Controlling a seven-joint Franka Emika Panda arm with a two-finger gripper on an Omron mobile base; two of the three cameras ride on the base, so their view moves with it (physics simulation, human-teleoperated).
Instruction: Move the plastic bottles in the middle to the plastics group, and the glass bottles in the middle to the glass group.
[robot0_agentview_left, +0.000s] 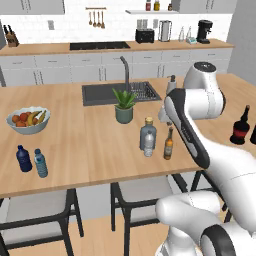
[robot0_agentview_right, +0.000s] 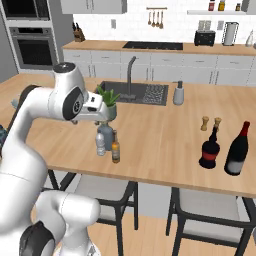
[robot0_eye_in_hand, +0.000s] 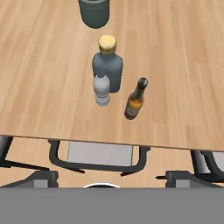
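Three bottles stand together mid-counter near the front edge. The small clear plastic bottle (robot0_agentview_left: 148, 148) (robot0_eye_in_hand: 101, 89) touches the front of the wide clear glass bottle with a tan stopper (robot0_agentview_left: 148, 131) (robot0_eye_in_hand: 107, 65). The slim amber glass bottle (robot0_agentview_left: 169, 145) (robot0_eye_in_hand: 134, 101) stands just right of them. The plastics group, a dark blue bottle (robot0_agentview_left: 23, 158) and a pale blue one (robot0_agentview_left: 40, 163), is at the far left. The glass group, a black red-labelled bottle (robot0_agentview_right: 210, 147) and a dark reddish one (robot0_agentview_right: 237, 150), is at the right. My gripper (robot0_agentview_right: 100, 115) hovers open above the middle bottles, holding nothing.
A potted plant (robot0_agentview_left: 124, 106) stands just behind the middle bottles, with the sink (robot0_agentview_left: 100, 95) beyond it. A fruit bowl (robot0_agentview_left: 28, 120) sits at the left. Two wooden shakers (robot0_agentview_right: 204, 123) stand behind the glass group. Stools (robot0_eye_in_hand: 99, 155) are tucked under the counter's front edge.
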